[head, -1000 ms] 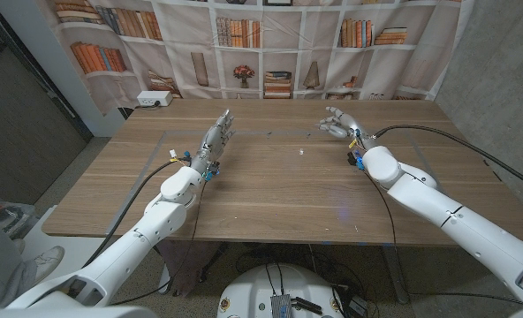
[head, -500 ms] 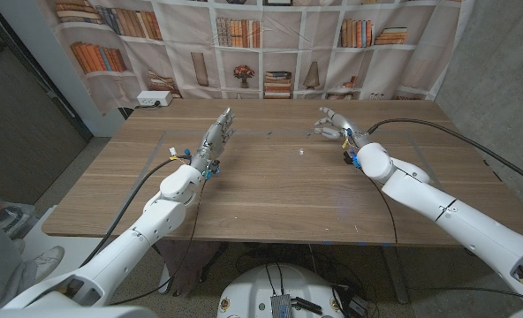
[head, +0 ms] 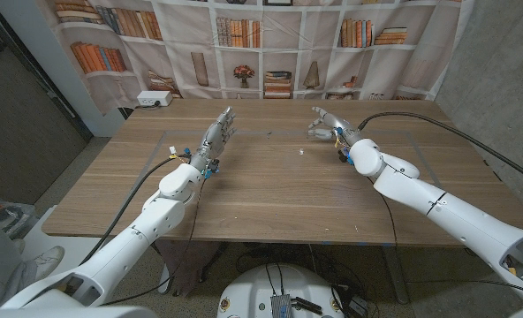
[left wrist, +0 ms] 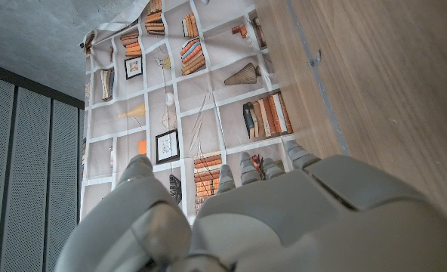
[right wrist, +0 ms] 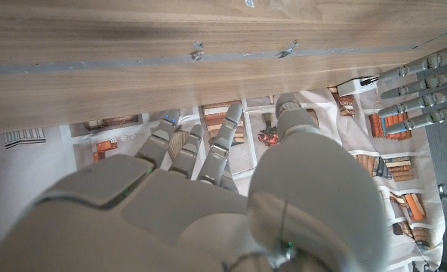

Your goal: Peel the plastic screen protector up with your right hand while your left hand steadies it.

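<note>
A faint pale line [head: 261, 132] runs across the wooden table [head: 279, 194] near its far side, with a second faint line [head: 153, 162] down the left. They look like the edges of a clear plastic sheet lying flat, though I cannot tell for sure. The same line [right wrist: 133, 62] crosses the right wrist view with small tabs on it. My left hand [head: 216, 137] [left wrist: 284, 211] stands on its edge with fingers straight, holding nothing. My right hand [head: 328, 124] [right wrist: 193, 204] hovers by the far line with loosely spread fingers and is empty. The left hand's fingertips [right wrist: 420, 83] also appear in the right wrist view.
A small white speck [head: 301, 151] lies on the wood between the hands. A white box [head: 154, 99] sits at the table's far left corner. A bookshelf-print curtain [head: 270, 44] hangs right behind the far edge.
My right hand has moved left and slightly farther from me, toward the table's far middle. The left hand has stayed still.
</note>
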